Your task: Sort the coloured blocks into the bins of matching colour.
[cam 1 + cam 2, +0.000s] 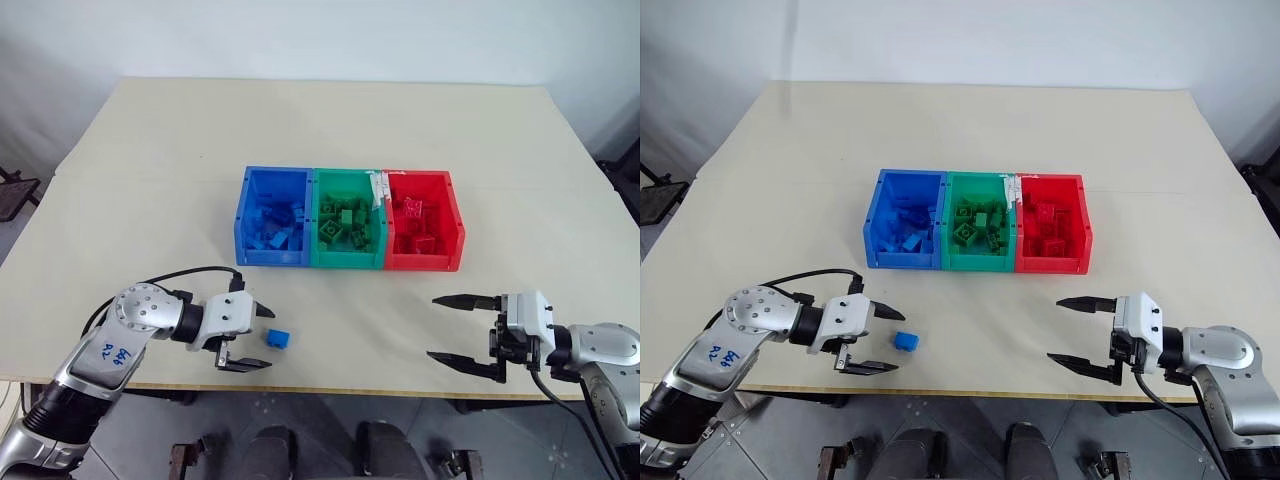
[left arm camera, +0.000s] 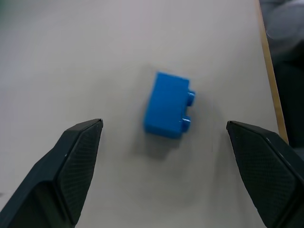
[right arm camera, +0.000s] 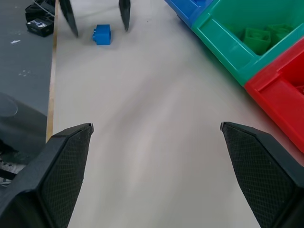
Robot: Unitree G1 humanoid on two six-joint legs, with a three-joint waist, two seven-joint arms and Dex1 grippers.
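On the pale table (image 1: pixel 150 160), a lone blue block (image 1: pixel 278 339) lies near the front edge, at about seven o'clock from the row of bins. The left gripper (image 1: pixel 257 337) points at it with its fingers spread wide, the block just beyond the tips and untouched. The blue bin (image 1: pixel 243 215), green bin (image 1: pixel 314 222) and red bin (image 1: pixel 455 215) sit joined at the table's middle, each holding bricks of its own colour. At about four o'clock from the bins, the right gripper (image 1: pixel 447 329) hangs near the edge, fingers wide apart and gripping nothing.
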